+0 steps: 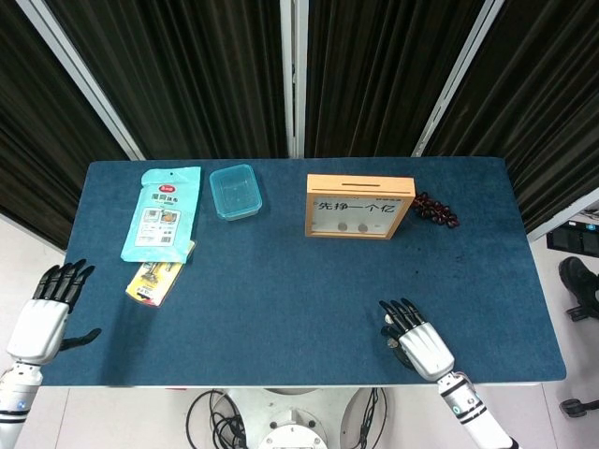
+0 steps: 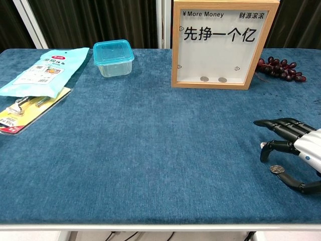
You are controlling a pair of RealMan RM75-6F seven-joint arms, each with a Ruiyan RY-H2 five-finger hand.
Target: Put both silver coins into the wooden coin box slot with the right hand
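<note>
Two coins are sitting inside the wooden coin box (image 2: 217, 44), well ahead of the right hand (image 2: 296, 153), though whether they are the task's own is unclear. One silver coin (image 2: 275, 169) is lying on the table (image 2: 150, 150) under that hand's fingers (image 2: 275, 123); another is resting on the thumb tip. Picking up and slotting are remaining. Left hand (image 1: 45, 313) is idling, open.

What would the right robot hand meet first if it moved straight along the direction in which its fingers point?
Probably nothing nearby: the right robot hand points up-left over bare blue table. Further along that line stands the wooden coin box, though the exact heading is uncertain.
</note>
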